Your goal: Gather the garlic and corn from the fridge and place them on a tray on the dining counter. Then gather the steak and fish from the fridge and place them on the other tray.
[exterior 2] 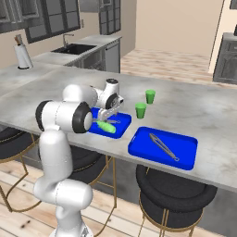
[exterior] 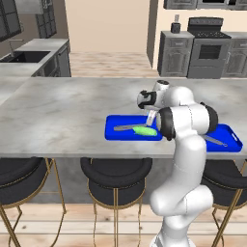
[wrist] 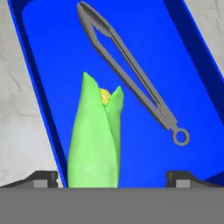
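The long light-green corn (wrist: 94,144) was seen lying flat on the bright-blue flat tray (wrist: 52,52), straight under the wide-open tool (wrist: 111,177), held by nothing.

A: What sits at twelve o'clock in the hand view?
B: Grey tongs (wrist: 131,78), lying flat, ring end toward four o'clock.
A: And in the right base view?
B: Two green cups (exterior 2: 140,110), upright, around one o'clock; a second pair of tongs (exterior 2: 163,146) at three; perhaps a paper-towel roll (exterior 2: 22,56) at ten.
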Tool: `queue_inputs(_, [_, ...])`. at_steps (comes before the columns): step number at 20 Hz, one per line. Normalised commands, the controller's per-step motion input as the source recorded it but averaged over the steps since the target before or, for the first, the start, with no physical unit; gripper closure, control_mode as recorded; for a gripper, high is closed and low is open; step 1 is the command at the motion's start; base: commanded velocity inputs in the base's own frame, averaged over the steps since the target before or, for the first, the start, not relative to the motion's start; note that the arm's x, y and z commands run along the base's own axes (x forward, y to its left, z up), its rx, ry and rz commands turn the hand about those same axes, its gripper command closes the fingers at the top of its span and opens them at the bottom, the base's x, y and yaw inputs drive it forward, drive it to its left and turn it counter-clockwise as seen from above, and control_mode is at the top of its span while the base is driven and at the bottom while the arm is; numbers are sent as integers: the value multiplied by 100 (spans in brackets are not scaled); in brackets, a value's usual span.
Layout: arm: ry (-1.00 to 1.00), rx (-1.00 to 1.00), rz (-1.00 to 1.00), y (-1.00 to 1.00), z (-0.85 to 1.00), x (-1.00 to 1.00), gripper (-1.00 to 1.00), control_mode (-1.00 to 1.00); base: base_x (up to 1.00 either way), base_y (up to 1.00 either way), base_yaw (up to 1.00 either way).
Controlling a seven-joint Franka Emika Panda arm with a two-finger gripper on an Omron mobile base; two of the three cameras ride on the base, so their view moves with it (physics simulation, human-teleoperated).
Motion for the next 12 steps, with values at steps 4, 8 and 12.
queue_inputs(4, [-1,0,-16,0,50,-73,-100,-100,0,0,0])
queue_inputs(8, [-4,0,-27,0,44,-94,-100,-100,0,0,0])
queue_inputs(12, [-5,0,-20,3,39,-99,-100,-100,0,0,0])
